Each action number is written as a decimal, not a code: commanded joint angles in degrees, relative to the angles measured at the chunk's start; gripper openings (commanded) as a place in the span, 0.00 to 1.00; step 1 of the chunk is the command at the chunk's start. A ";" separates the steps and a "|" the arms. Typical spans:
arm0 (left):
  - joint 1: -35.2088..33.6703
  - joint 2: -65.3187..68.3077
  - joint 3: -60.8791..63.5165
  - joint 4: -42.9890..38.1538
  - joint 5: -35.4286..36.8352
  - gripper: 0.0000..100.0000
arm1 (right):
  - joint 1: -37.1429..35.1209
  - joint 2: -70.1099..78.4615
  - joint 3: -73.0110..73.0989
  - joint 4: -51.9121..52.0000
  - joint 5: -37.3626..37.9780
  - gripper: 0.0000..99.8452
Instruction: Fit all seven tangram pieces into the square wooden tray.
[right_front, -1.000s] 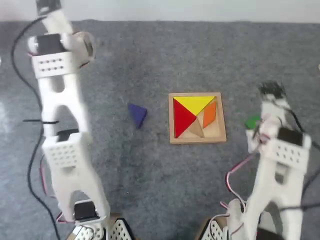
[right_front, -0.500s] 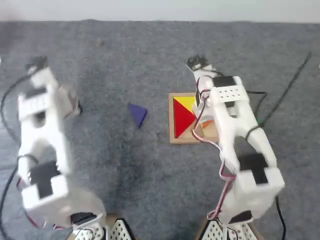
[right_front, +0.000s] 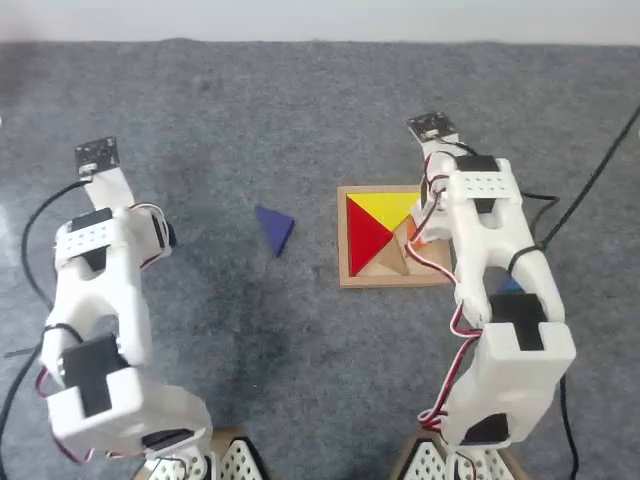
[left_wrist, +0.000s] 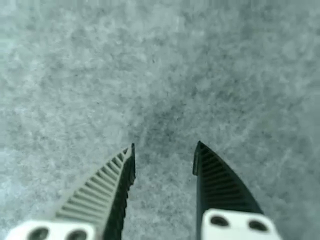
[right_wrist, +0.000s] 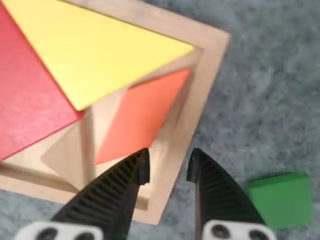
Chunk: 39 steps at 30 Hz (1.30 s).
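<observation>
The square wooden tray (right_front: 346, 240) lies right of the table's middle. In it are a yellow triangle (right_front: 385, 207), a red triangle (right_front: 366, 238), an orange piece (right_wrist: 142, 115) and a plain wood triangle (right_front: 386, 263). A purple triangle (right_front: 275, 228) lies on the carpet left of the tray. A green square (right_wrist: 280, 199) lies on the carpet just outside the tray's rim (right_wrist: 197, 105). My right gripper (right_wrist: 167, 161) hangs open over that rim, beside the orange piece, holding nothing. My left gripper (left_wrist: 164, 150) stands open over bare carpet at the far left.
Grey carpet covers the table. The right arm (right_front: 490, 250) lies across the tray's right side and hides what is under it. A small blue bit (right_front: 512, 285) shows beside that arm. The left arm (right_front: 95, 250) stands far left, well away from the purple triangle.
The right arm has swung from right of the tray to over its right edge, covering the green square in the high view. The left arm has drawn back and shifted left.
</observation>
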 joint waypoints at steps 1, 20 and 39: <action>0.62 0.79 -3.30 -0.88 -0.53 0.19 | -1.63 -0.66 -3.16 -0.57 -0.44 0.14; 0.79 1.85 -3.82 -0.97 -0.53 0.19 | -7.69 1.71 -2.37 -0.13 -2.90 0.14; 1.23 1.85 -3.56 -0.97 -0.53 0.19 | -3.21 2.33 -6.07 -5.05 -1.41 0.14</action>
